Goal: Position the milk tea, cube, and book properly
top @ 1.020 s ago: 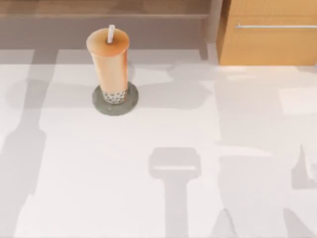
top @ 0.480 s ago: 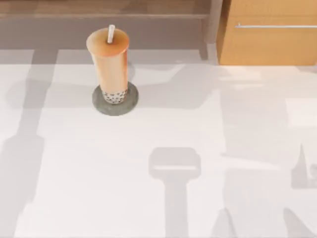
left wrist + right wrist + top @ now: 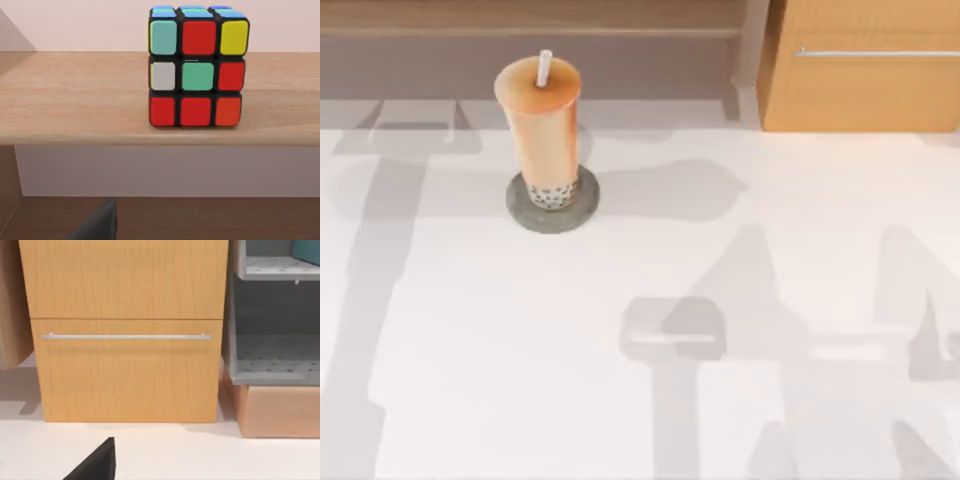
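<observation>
Left gripper fingers: a dark finger tip (image 3: 95,225) shows at the edge of the left wrist view; whether the pair is spread or closed cannot be told.
Right gripper fingers: a dark finger tip (image 3: 97,462) shows at the edge of the right wrist view, over the white table; spread or closed cannot be told.
Cube: the cube (image 3: 197,66) stands on a wooden shelf (image 3: 75,100), near its front edge, facing the left wrist camera with red, green, yellow, teal, white and orange squares; nothing touches it.
Milk tea: the milk tea (image 3: 542,130) stands upright on a flat grey round disc (image 3: 552,208) at the far left part of the table (image 3: 620,400) in the top view, straw up, dark pearls at its base.
Cabinet: a wooden drawer cabinet (image 3: 125,330) with a long metal handle (image 3: 125,336) faces the right wrist camera; in the top view it sits at the far right.
Grey shelving: open grey compartments (image 3: 275,360) stand just beside the cabinet.
</observation>
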